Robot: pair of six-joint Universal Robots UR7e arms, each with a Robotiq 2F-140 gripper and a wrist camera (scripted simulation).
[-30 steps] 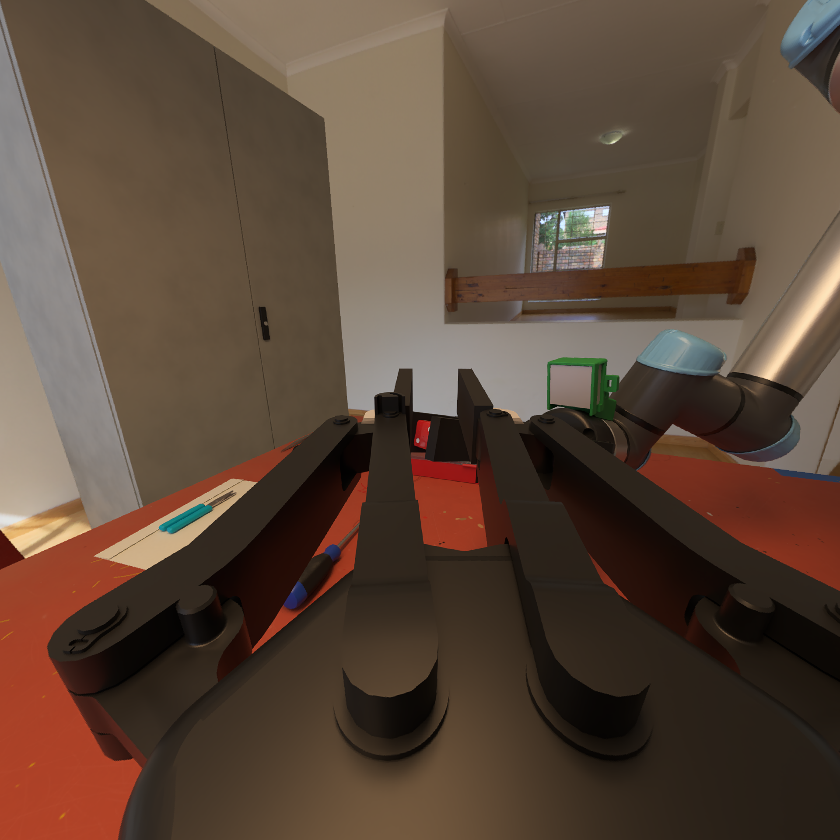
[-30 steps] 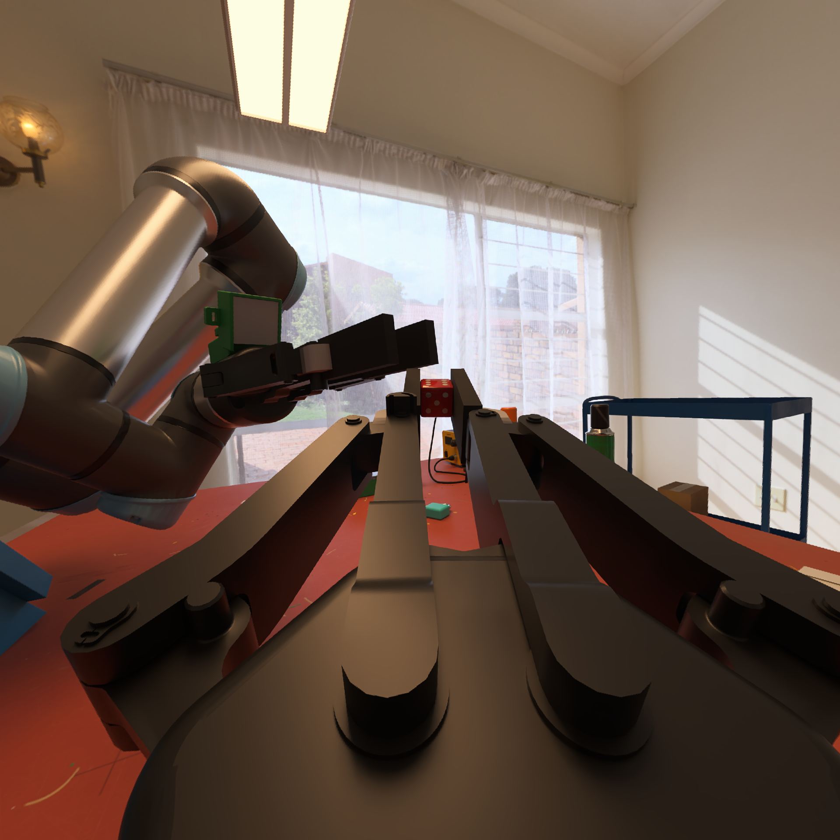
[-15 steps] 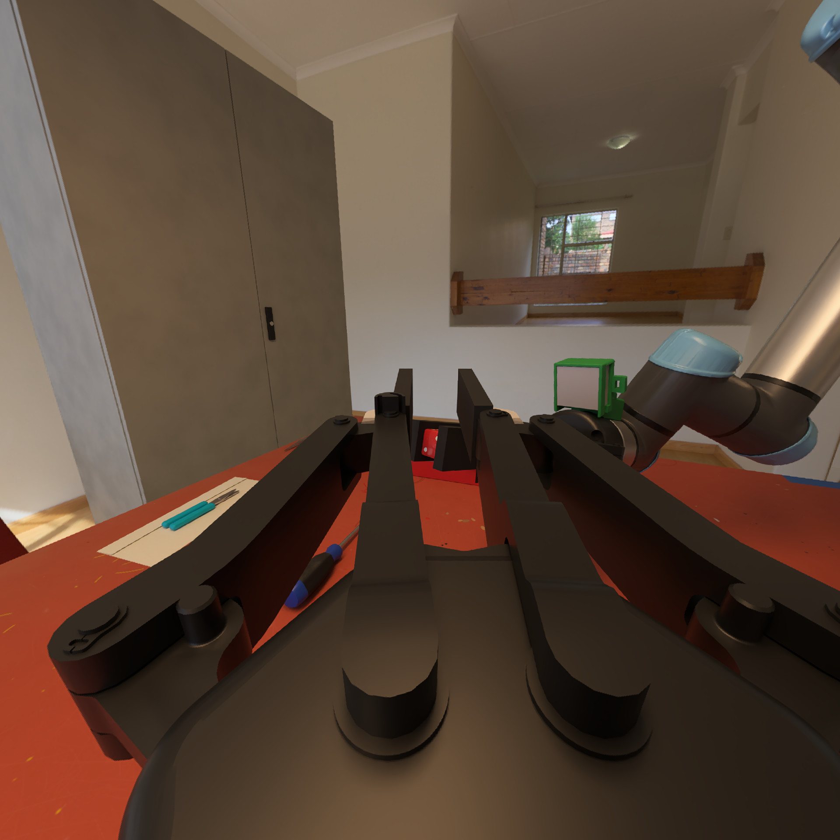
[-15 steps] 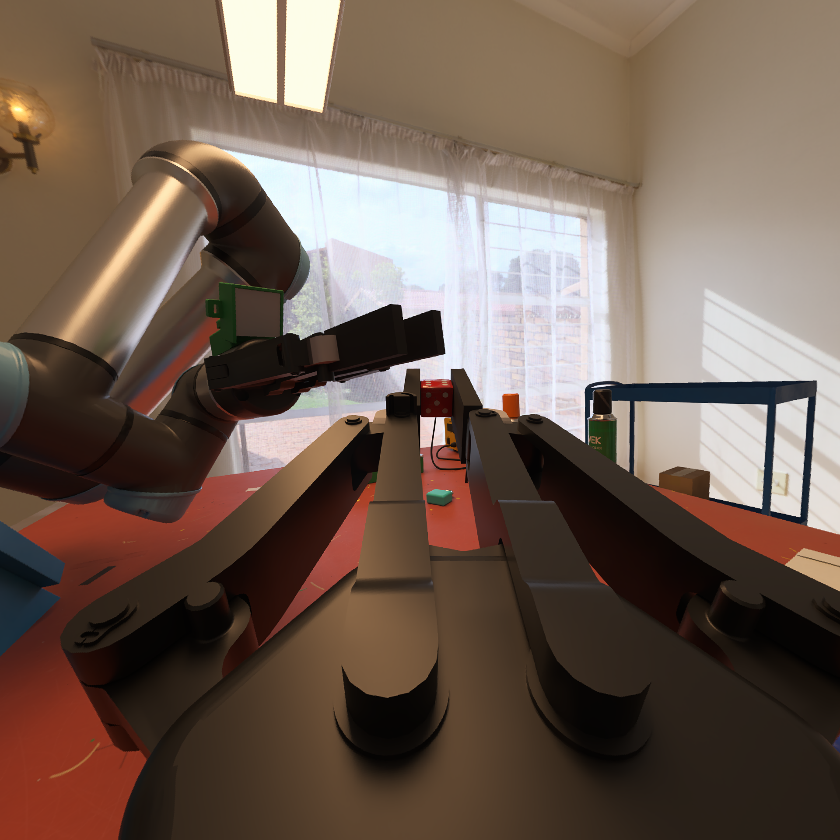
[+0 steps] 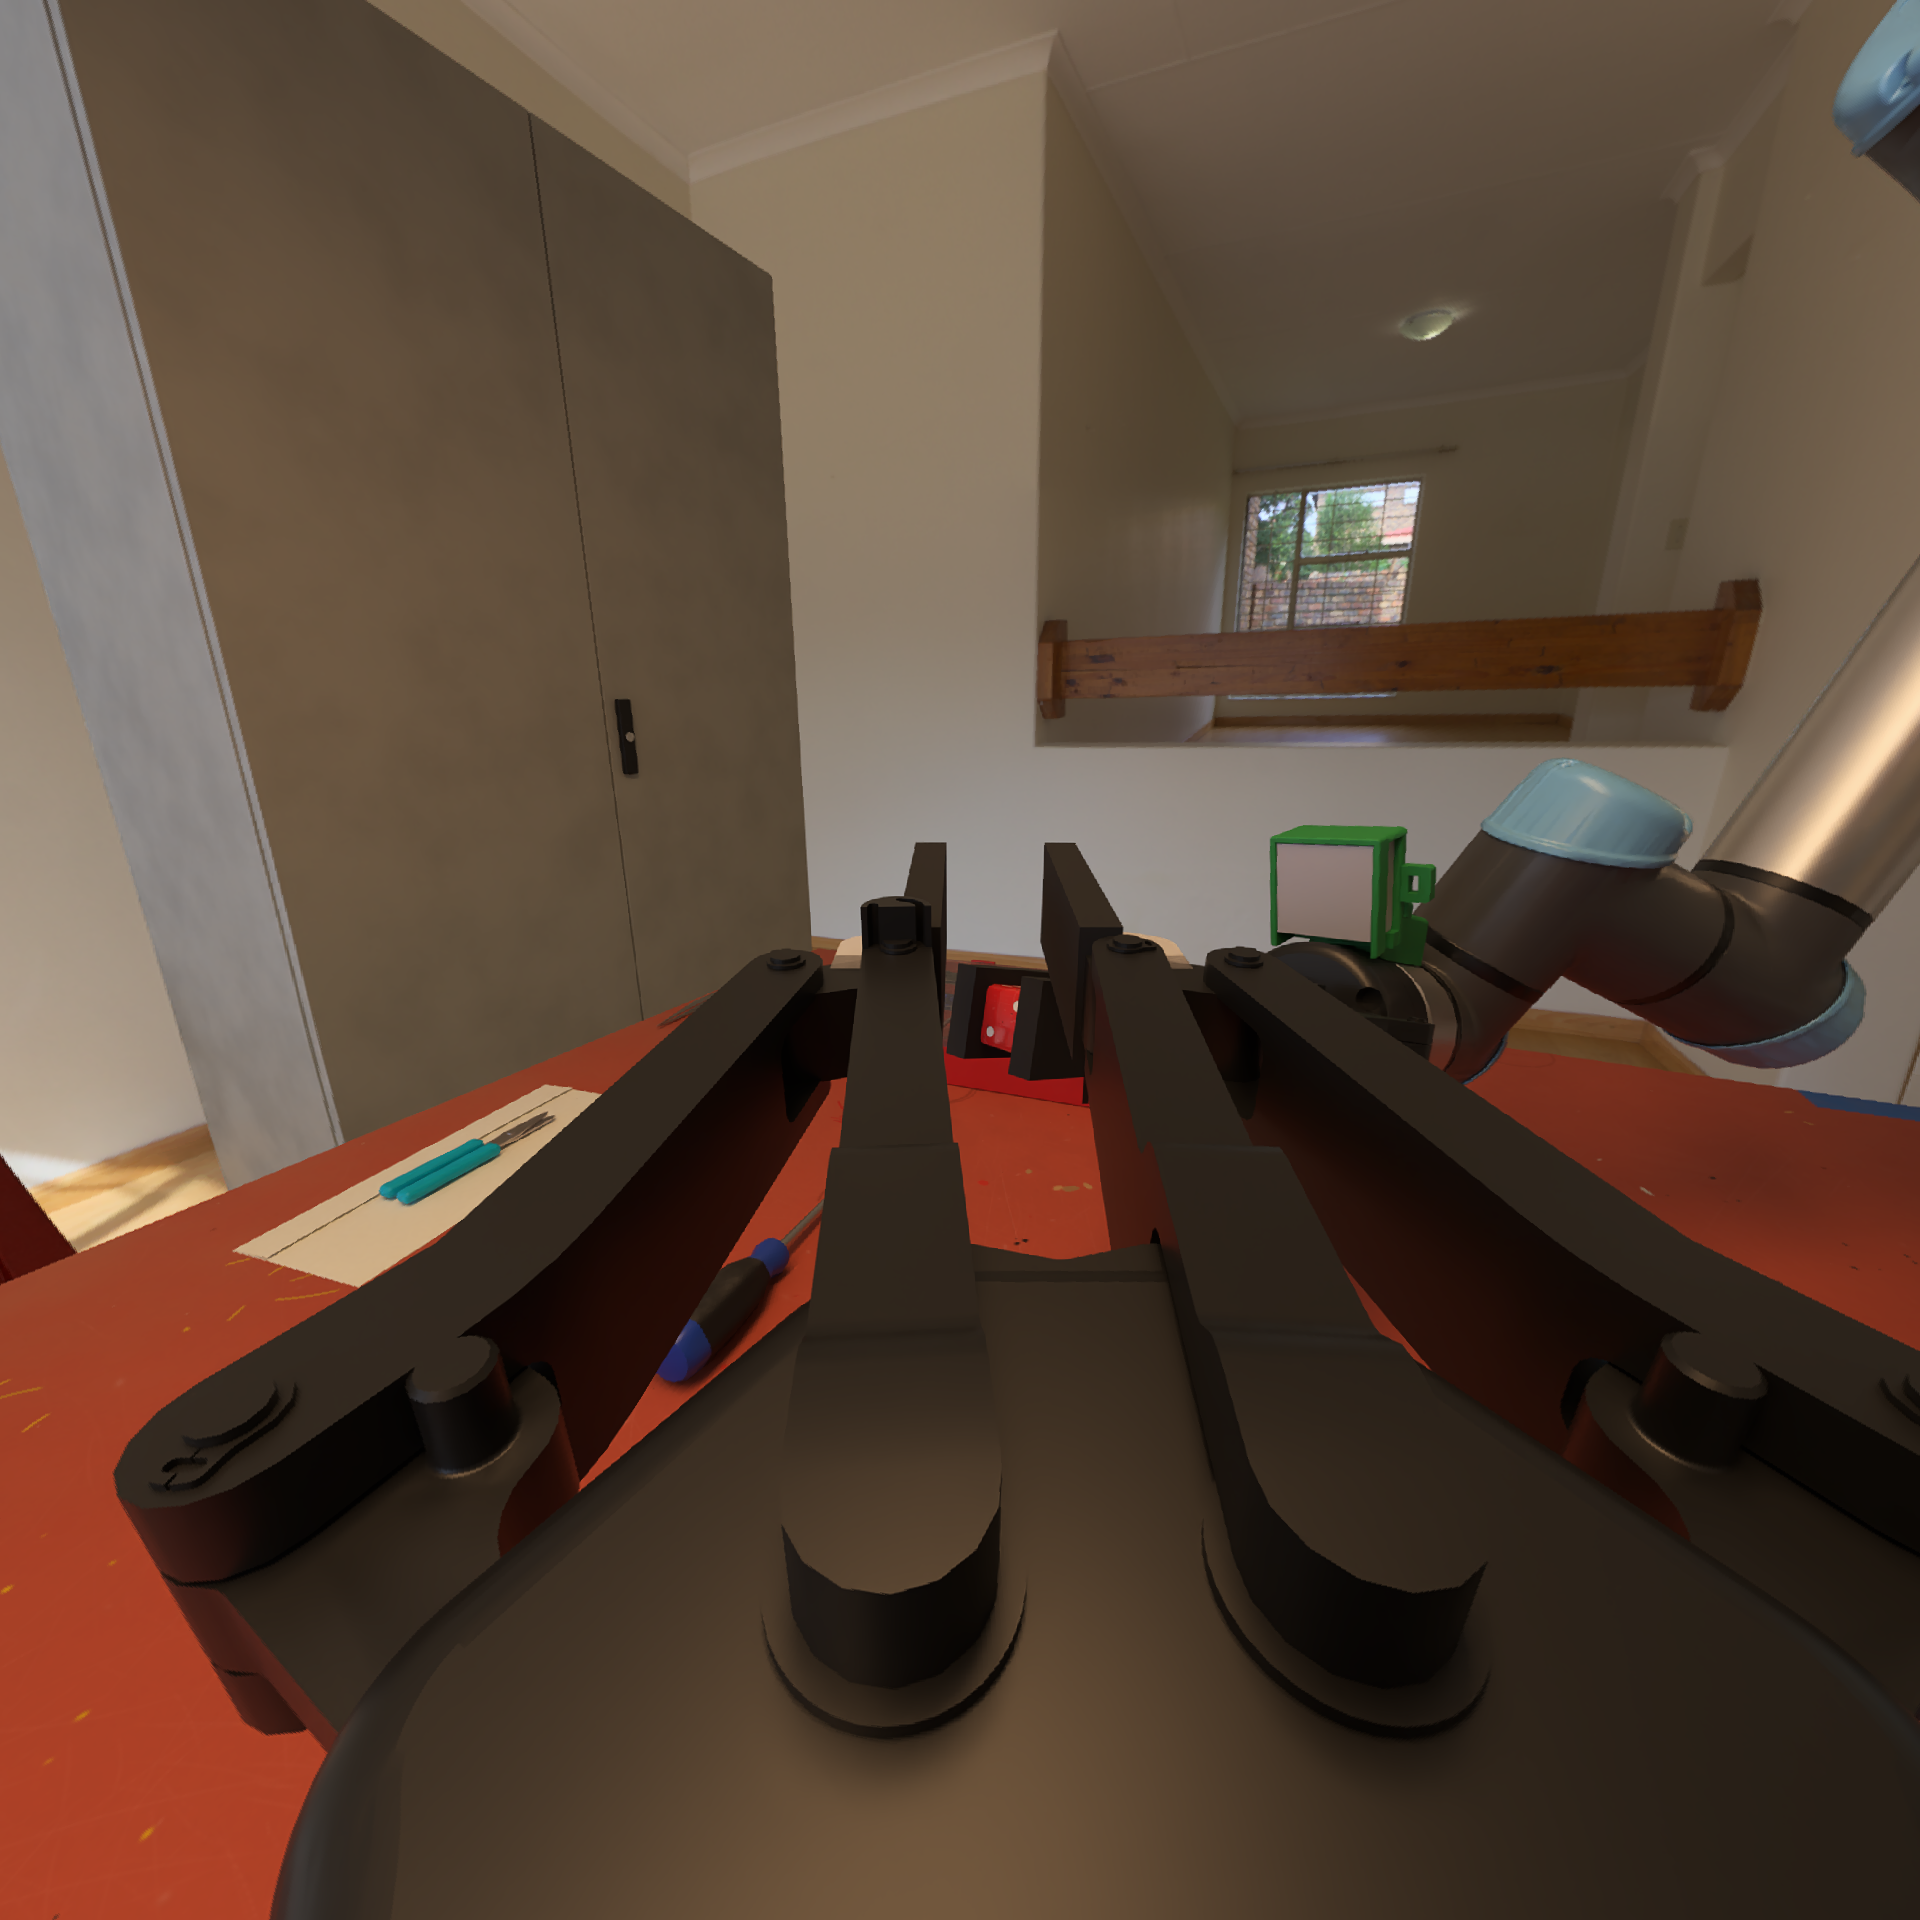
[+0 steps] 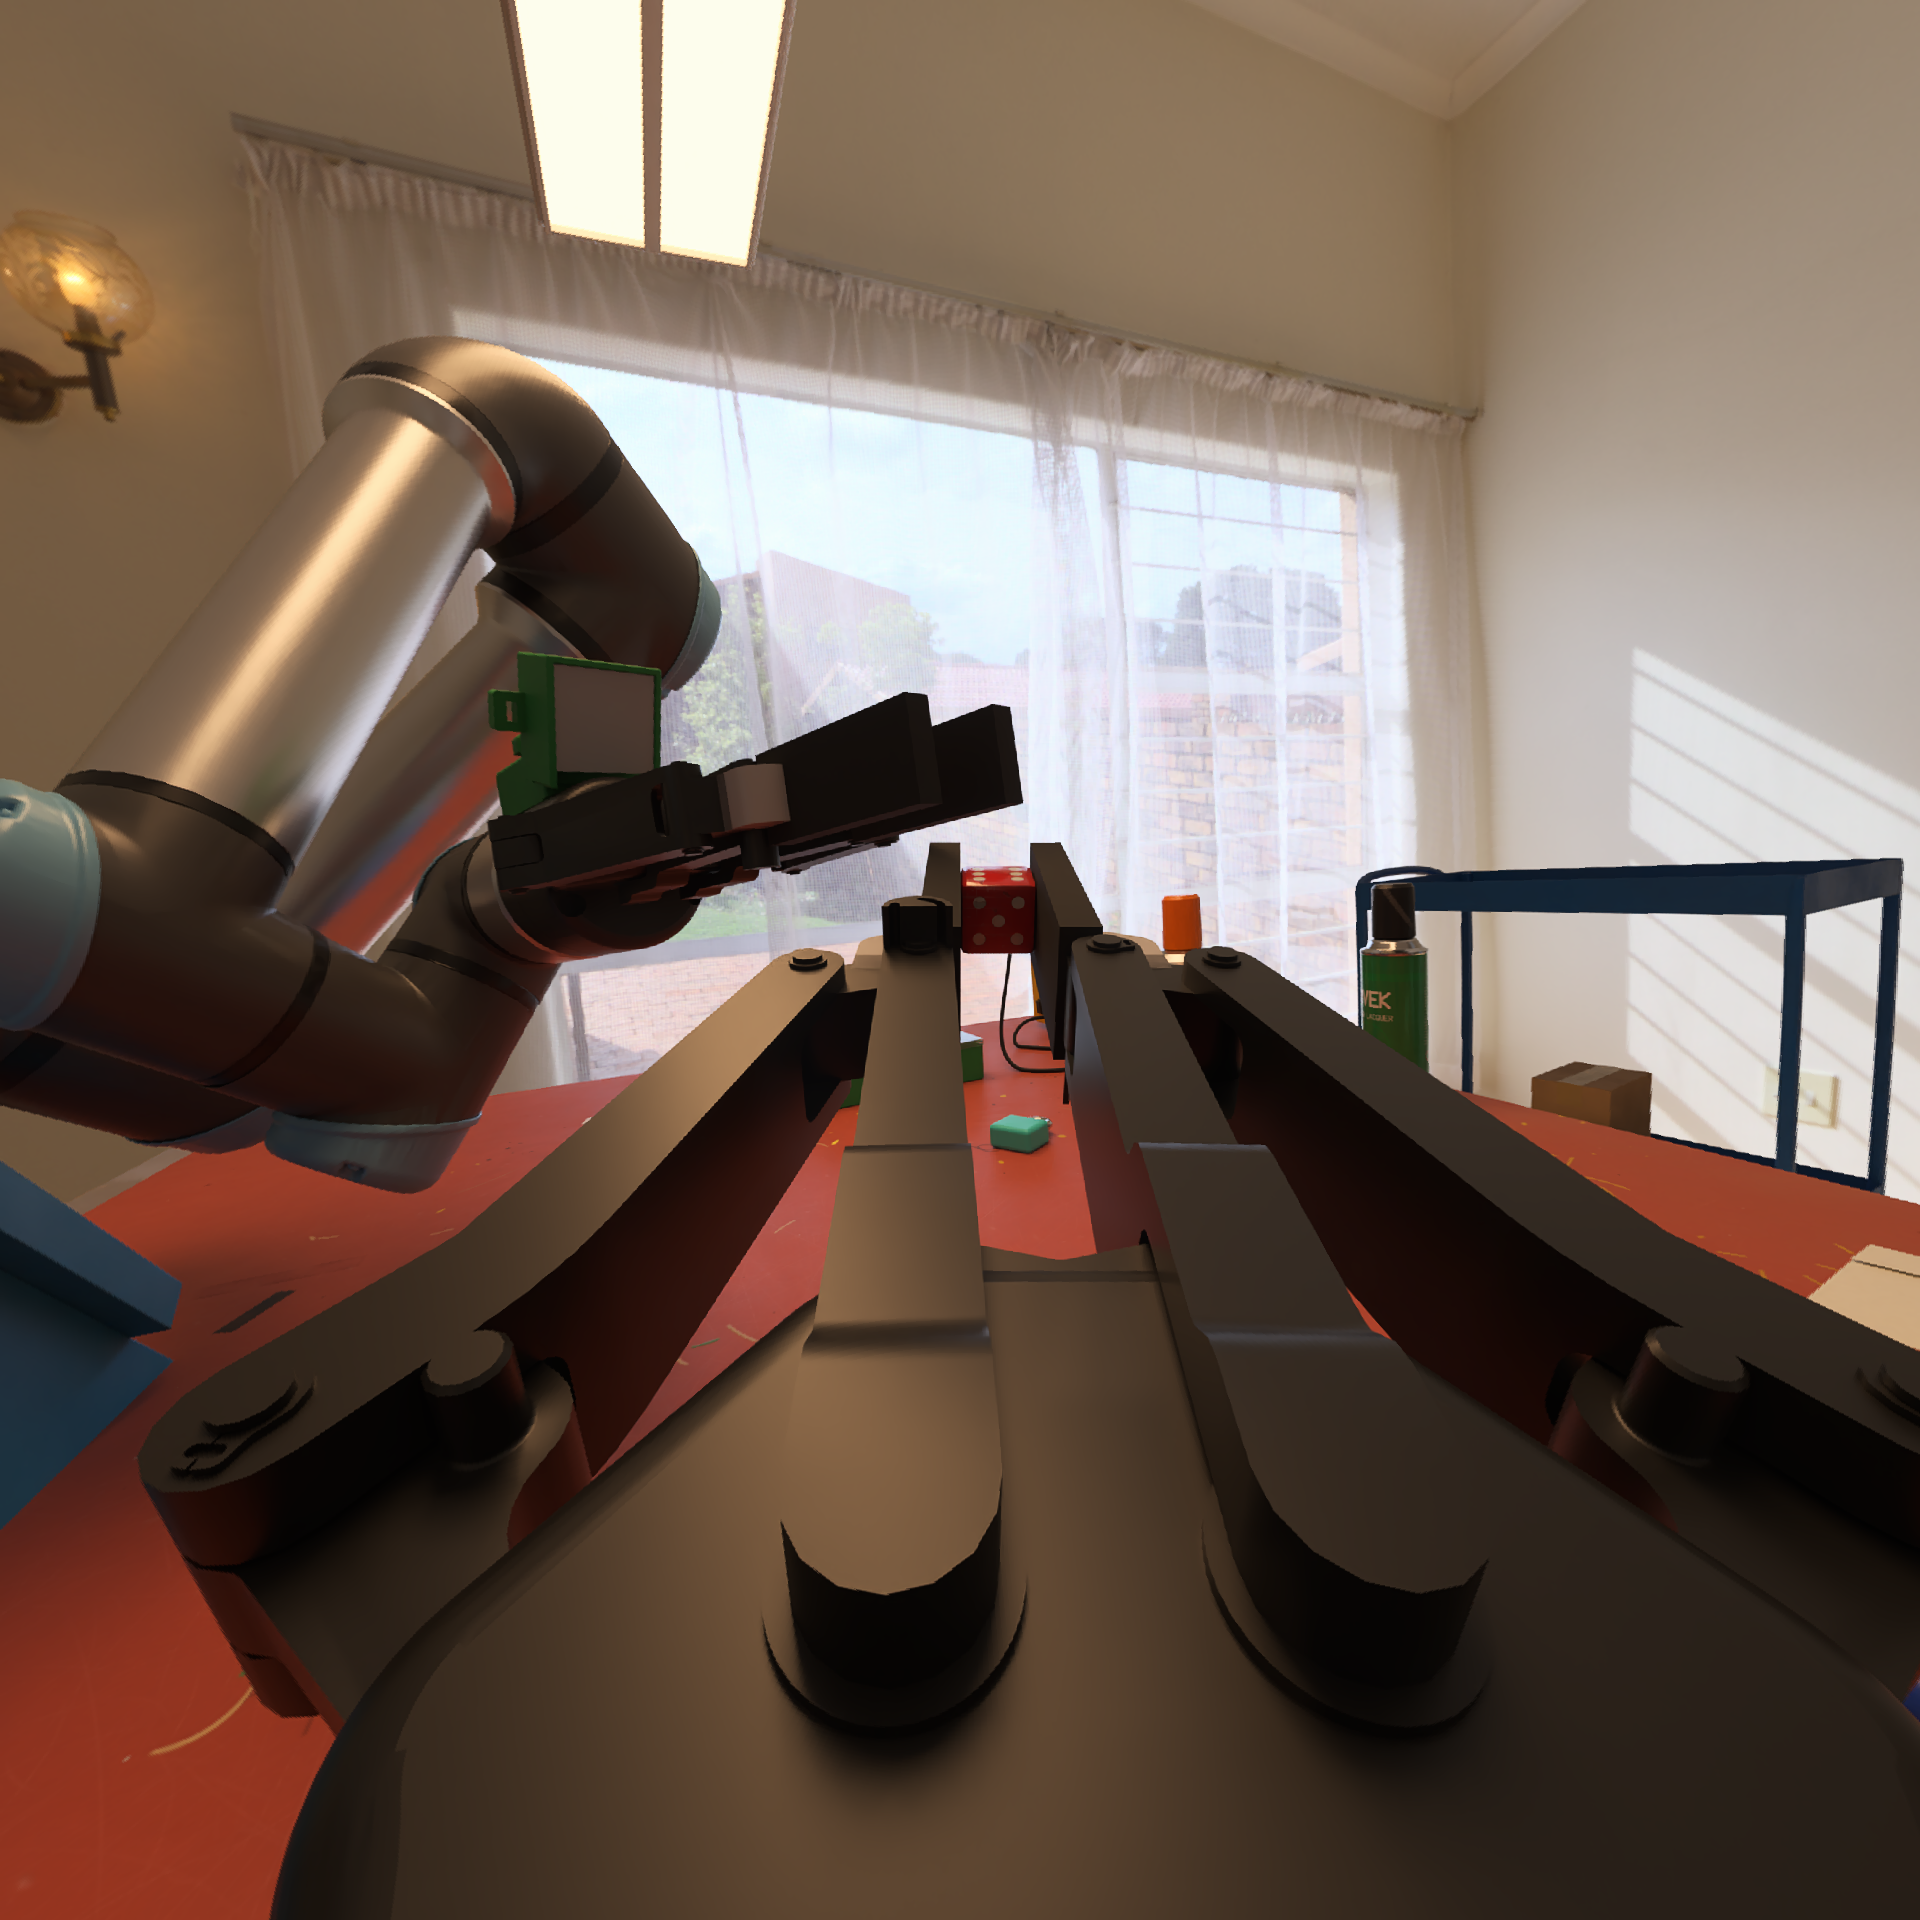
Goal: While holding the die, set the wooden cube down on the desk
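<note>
My right gripper [image 6: 997,894] is shut on a red die with white pips [image 6: 997,911] and holds it above the red desk [image 6: 312,1247]. The die [image 5: 1000,1016] also shows far off in the left wrist view, seen through the gap of my left gripper [image 5: 995,883]. The left gripper's jaws stand a little apart with nothing between them. From the right wrist view the left gripper [image 6: 977,758] hovers above the desk, up and left of the die. No wooden cube shows clearly in either view. A pale shape [image 5: 847,948] sits behind my left fingertips; I cannot tell what it is.
A blue-handled screwdriver [image 5: 727,1314] and a paper sheet [image 5: 343,1236] with teal tools [image 5: 447,1169] lie at the left. A red box [image 5: 1013,1086] sits below the die. A teal block [image 6: 1018,1132], green spray can [image 6: 1392,987], blue rack [image 6: 1621,883] and blue box [image 6: 62,1330] surround the work area.
In the right wrist view the left gripper has moved right and slightly up, closer to the die. The die stays gripped. Both views shifted only slightly.
</note>
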